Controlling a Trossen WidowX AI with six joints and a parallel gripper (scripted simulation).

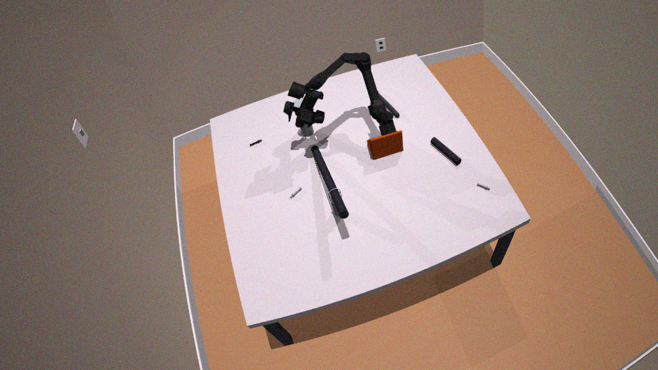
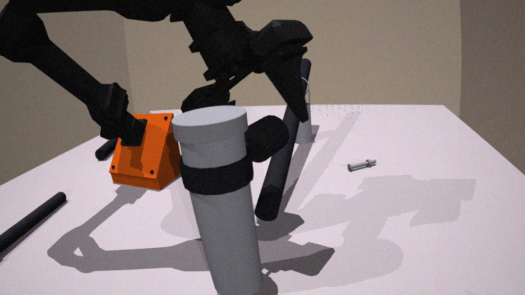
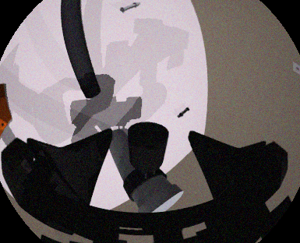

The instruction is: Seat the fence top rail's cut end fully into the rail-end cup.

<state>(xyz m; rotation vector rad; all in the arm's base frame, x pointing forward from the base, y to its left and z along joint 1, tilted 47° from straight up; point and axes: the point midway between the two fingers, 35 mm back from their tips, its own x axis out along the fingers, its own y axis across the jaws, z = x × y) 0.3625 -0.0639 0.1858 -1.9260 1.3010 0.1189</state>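
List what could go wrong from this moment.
1. The open gripper hangs right over the rail-end cup and big post; descending further could knock the brace band down from the post cap.
2. The rail leans with its cut end resting on the table, well below the cup; a grasp near the cup may pinch the cup instead of the rail.

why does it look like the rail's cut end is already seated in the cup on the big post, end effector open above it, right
Not quite: the exterior view shows the rail with its cut end resting down on the table, below and beside the cup, not in it. The end effector is indeed open above it.
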